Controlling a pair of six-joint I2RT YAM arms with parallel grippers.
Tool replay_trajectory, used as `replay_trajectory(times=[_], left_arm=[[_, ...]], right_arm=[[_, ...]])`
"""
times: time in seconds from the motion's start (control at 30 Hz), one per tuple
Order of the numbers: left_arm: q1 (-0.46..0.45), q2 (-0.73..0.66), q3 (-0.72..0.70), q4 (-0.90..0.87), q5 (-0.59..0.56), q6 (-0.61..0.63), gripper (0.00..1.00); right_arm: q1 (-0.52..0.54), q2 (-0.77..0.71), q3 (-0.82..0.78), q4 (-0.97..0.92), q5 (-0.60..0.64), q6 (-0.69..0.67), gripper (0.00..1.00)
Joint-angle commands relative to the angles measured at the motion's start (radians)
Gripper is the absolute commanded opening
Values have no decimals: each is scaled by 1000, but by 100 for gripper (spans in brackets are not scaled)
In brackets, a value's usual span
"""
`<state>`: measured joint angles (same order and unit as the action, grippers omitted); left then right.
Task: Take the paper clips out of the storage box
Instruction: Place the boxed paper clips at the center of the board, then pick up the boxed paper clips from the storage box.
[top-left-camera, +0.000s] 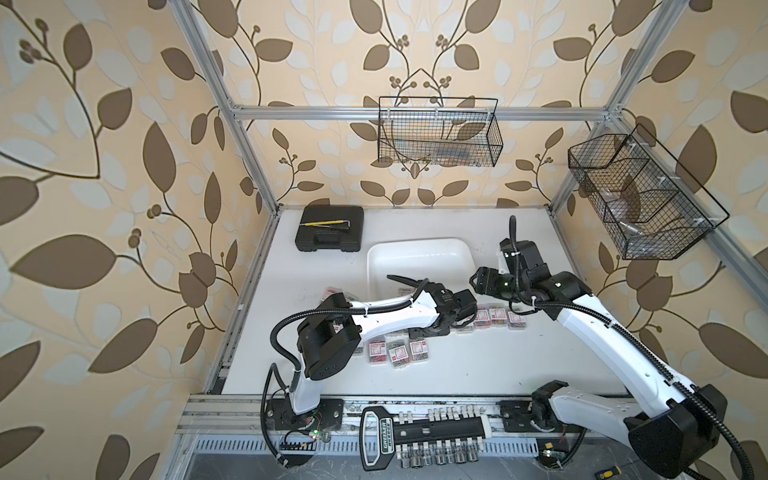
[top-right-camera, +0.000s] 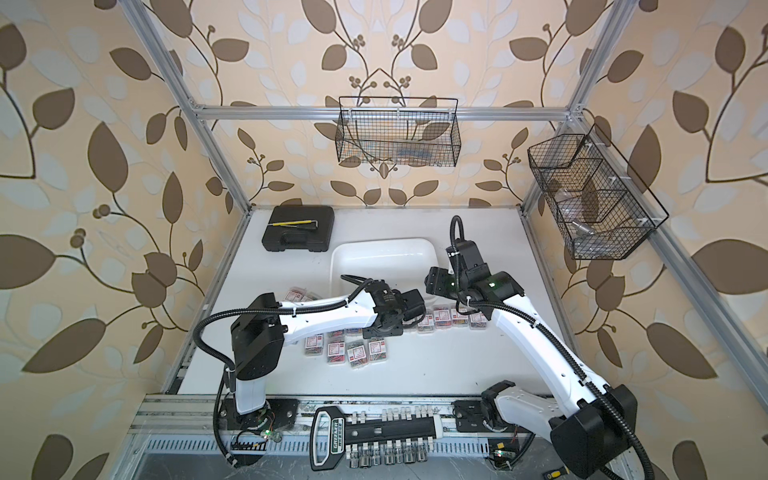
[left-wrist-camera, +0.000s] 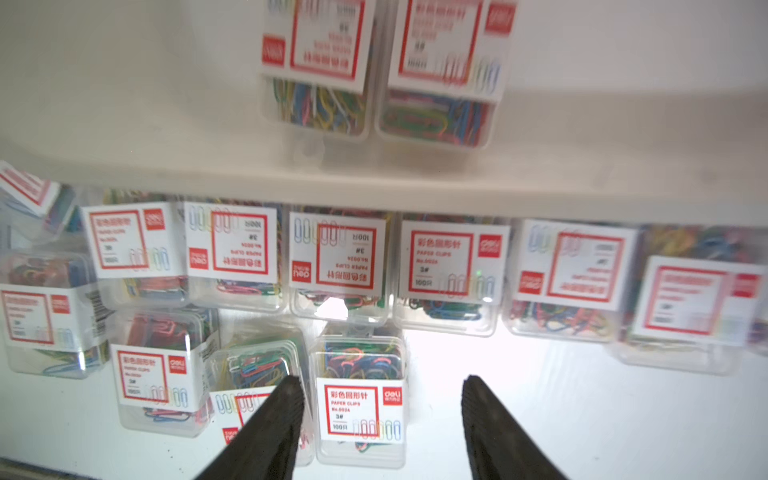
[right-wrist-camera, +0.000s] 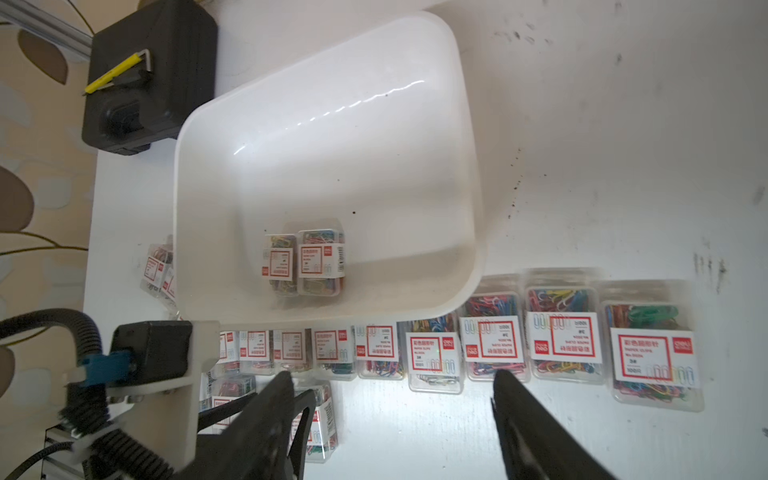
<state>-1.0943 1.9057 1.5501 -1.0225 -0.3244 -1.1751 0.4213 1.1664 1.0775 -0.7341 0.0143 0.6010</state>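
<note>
The left arm (top-left-camera: 390, 316) and right arm (top-left-camera: 590, 316) lean in from the front corners of the white table (top-left-camera: 478, 370), their wrists near each other at the near rim of the storage box (right-wrist-camera: 332, 137). The left arm stands up from its base, folds at the elbow and lies almost level toward the middle, its wrist bent down over the table just in front of the storage box. The left gripper (left-wrist-camera: 381, 379) has its jaws apart. One clear pack of paper clips (left-wrist-camera: 360, 399) lies on the table between the fingers (left-wrist-camera: 278, 419), close to one and clear of the other, not clamped. The right arm slopes up and inward from its base, its wrist turned toward the storage box's near right corner. The right gripper (right-wrist-camera: 392, 374) hangs above the table, jaws wide, nothing between them. Two packs (right-wrist-camera: 305, 264) sit side by side inside the storage box, near its front wall. The others lie outside: a row (right-wrist-camera: 498, 345) along the near rim, a loose cluster (top-left-camera: 395, 351) in front of it, and a few by the left side (top-left-camera: 332, 295). A black case (top-left-camera: 330, 230) sits at the back left corner.
</note>
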Motion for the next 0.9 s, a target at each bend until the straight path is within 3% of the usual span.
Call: replay_trajectory(times=[0.0, 0.2, 0.27, 0.5, 0.63, 0.87], left_arm=[[-9, -132, 56, -68, -153, 18, 64], [44, -259, 38, -34, -260, 119, 65], [83, -307, 6, 7, -286, 138, 71], [319, -430, -191, 283, -101, 180, 73], [358, -379, -167, 300, -78, 202, 75], [387, -137, 13, 182, 19, 259, 74]], right_arm=[[25, 31, 45, -1, 75, -6, 75], [17, 33, 68, -17, 93, 26, 75], [14, 16, 57, -20, 93, 29, 75], [-75, -37, -20, -14, 32, 28, 75], [-136, -56, -23, -27, 3, -8, 75], [-210, -53, -52, -18, -45, -21, 75]])
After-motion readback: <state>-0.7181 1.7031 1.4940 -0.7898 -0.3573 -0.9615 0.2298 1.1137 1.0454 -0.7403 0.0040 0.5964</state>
